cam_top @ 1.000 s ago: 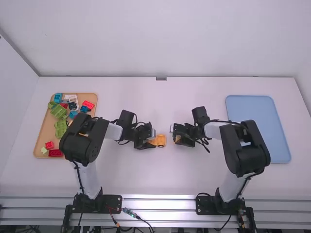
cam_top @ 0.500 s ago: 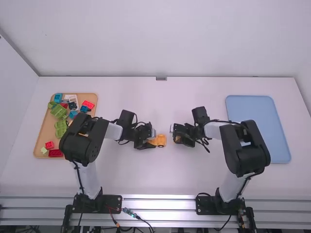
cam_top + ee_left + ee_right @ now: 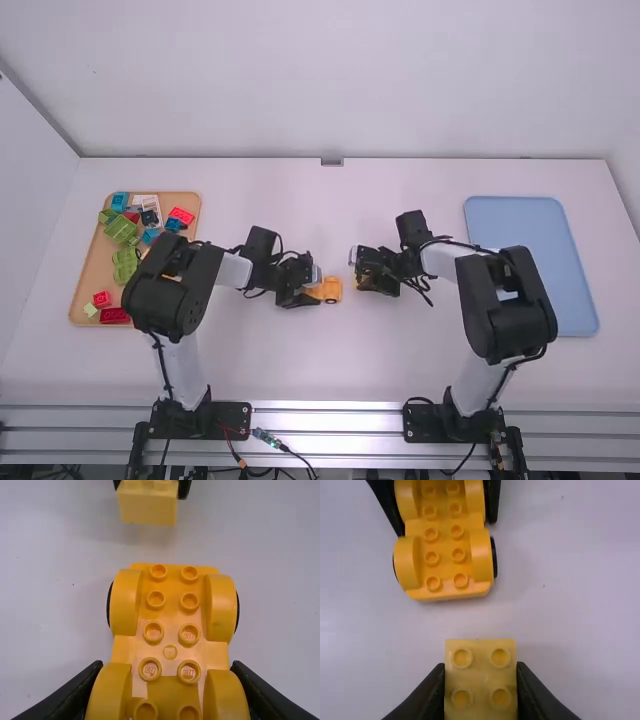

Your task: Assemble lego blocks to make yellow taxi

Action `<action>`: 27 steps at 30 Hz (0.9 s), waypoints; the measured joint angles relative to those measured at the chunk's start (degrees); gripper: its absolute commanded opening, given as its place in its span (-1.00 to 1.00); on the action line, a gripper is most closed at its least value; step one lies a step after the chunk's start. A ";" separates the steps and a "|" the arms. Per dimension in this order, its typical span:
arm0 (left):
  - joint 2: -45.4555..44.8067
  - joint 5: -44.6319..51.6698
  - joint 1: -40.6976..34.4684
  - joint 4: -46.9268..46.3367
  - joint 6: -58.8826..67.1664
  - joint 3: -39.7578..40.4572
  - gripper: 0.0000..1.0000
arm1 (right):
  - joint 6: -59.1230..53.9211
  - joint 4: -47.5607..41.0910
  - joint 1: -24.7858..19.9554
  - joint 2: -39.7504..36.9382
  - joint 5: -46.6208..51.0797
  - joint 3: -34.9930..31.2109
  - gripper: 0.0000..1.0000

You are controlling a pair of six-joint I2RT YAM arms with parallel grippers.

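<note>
Left of the table's middle, my left gripper (image 3: 303, 292) is at the orange-yellow wheeled base (image 3: 330, 290). In the left wrist view, my left gripper (image 3: 167, 692) is shut on the sides of that base (image 3: 170, 630), whose studs face up. A short gap to the right, my right gripper (image 3: 362, 272) holds a pale yellow block. In the right wrist view, my right gripper (image 3: 481, 690) is shut on this square yellow block (image 3: 481, 680), four studs visible on top. Block and base (image 3: 445, 555) are apart.
A tan tray (image 3: 88, 290) with green, red and blue blocks lies at the far left, partly behind the left arm. A blue tray (image 3: 520, 225) is at the right, beside the right arm.
My right gripper has shifted slightly up from the table and a little to the left with the yellow block. The left arm and the wheeled base have kept still.
</note>
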 measured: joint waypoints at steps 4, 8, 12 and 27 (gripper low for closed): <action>-0.07 -0.17 0.00 -0.07 0.00 0.00 -0.85 | 0.04 -0.02 1.25 0.00 -1.68 1.25 -0.58; -0.22 -0.92 0.00 0.55 -1.18 0.00 -0.87 | 0.42 0.02 2.54 0.00 -2.60 1.70 -0.65; -0.22 -1.31 0.00 1.05 -2.14 -0.02 -0.88 | 1.36 -0.02 3.52 -0.02 -2.97 1.70 -0.67; -0.28 -1.51 -0.22 1.14 -2.36 -0.02 -0.90 | 1.42 0.50 7.48 -1.60 -3.48 1.79 -0.70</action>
